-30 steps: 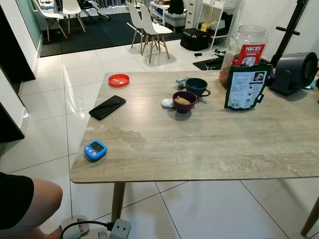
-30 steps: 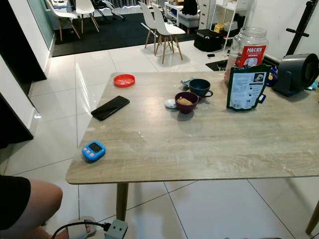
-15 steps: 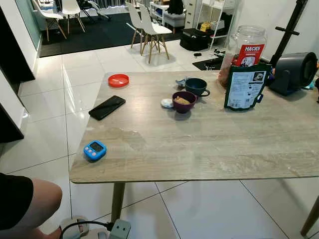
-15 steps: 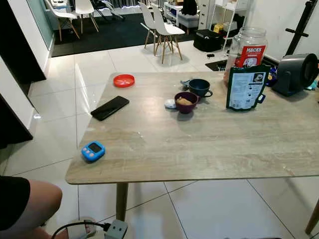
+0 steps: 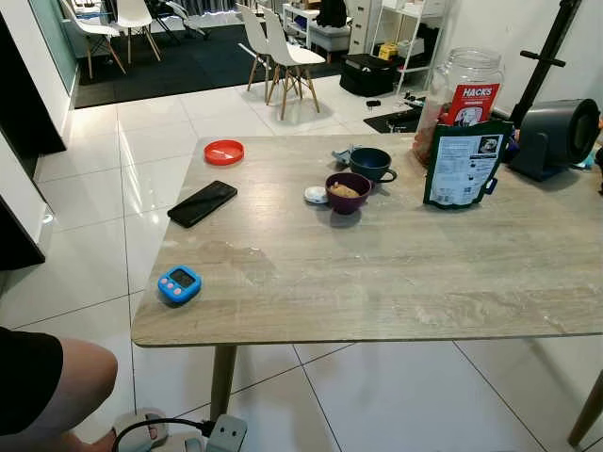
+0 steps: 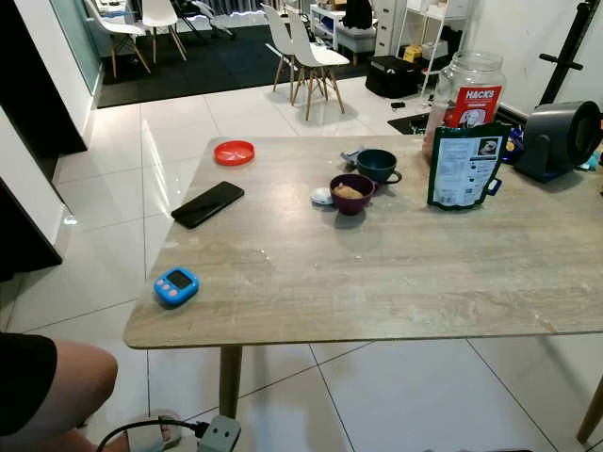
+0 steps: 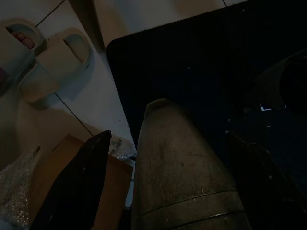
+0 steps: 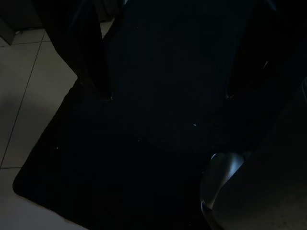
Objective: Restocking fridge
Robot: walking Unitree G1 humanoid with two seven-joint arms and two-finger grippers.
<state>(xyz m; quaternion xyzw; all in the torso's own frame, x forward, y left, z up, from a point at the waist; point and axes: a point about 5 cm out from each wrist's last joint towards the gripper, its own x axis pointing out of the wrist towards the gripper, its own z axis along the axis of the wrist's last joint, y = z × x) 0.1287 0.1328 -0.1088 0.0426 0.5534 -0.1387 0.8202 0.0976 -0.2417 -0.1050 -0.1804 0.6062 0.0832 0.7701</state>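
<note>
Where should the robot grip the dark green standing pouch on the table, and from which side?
Grip the dark green pouch by its upper edge, coming from above: it stands upright, flat and thin, with the jar close behind and bare table in front.

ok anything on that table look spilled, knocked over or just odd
The tabletop has wet-looking patches, but nothing is tipped. The green pouch and candy jar stand upright, both bowls sit level. Also odd: the blue timer sits very near the table's front left edge, where a bump might knock it off.
</note>
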